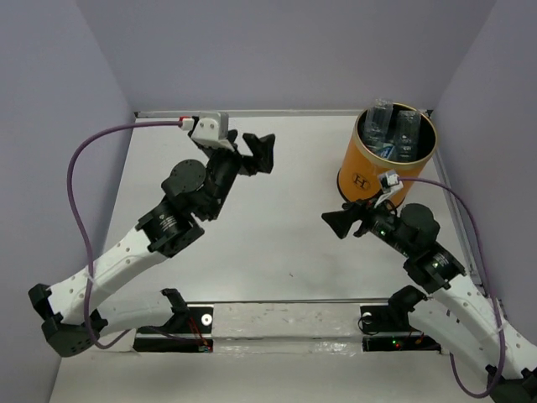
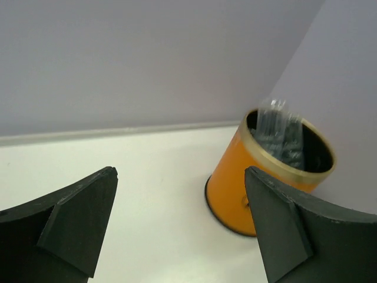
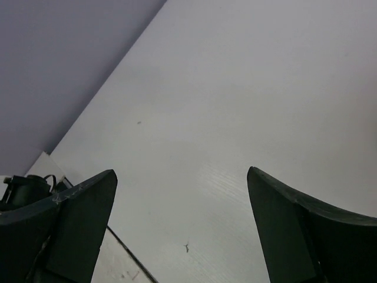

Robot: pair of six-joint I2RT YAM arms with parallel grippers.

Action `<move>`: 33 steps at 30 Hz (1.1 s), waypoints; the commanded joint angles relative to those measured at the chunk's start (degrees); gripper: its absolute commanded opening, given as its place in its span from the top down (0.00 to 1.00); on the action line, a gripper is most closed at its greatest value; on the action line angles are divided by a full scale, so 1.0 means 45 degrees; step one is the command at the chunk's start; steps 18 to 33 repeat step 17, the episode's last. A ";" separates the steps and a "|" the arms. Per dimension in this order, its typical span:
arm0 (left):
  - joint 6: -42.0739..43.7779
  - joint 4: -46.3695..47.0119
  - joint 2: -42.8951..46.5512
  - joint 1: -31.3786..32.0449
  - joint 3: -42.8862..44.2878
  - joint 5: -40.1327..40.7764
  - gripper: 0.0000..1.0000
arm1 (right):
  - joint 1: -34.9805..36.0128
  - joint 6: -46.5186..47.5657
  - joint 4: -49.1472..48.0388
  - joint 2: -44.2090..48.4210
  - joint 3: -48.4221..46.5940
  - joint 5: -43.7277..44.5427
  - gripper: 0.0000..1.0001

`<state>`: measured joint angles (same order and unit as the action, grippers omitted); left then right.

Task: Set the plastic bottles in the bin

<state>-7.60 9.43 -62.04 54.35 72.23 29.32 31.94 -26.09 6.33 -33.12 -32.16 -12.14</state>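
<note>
Plastic bottles (image 1: 393,128): clear, bunched inside the bin (image 1: 362,168), an orange cylinder at the white table's (image 1: 277,252) far right corner. Right gripper (image 1: 332,225): spread, empty, near the bin's front. Left gripper (image 1: 267,154): spread, empty, well apart.

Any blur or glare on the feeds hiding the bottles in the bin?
Top view: soft even light, the bottles in the bin show as pale clear shapes against its black inside, hard to count. Left wrist view: bin fairly sharp, the tall bottle above its rim smeared and see-through. Right wrist view: only table with a faint sheen, no bottles.
</note>
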 commanded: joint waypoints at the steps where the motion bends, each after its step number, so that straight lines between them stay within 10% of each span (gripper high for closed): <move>1: -0.0206 -0.1605 0.2332 0.0032 -0.2644 -0.0558 0.01 | 0.0089 0.1421 0.1015 0.0641 -0.2421 0.1349 0.00; 10: -0.0441 -0.2936 0.6012 0.0013 -0.4954 0.0418 0.01 | 0.0089 0.1968 0.0977 0.0273 -0.3263 0.2288 0.00; 33: -0.0344 -0.2760 0.6053 0.0032 -0.5387 0.0262 0.01 | 0.0089 0.2222 0.0490 -0.0607 -0.3788 0.2640 0.00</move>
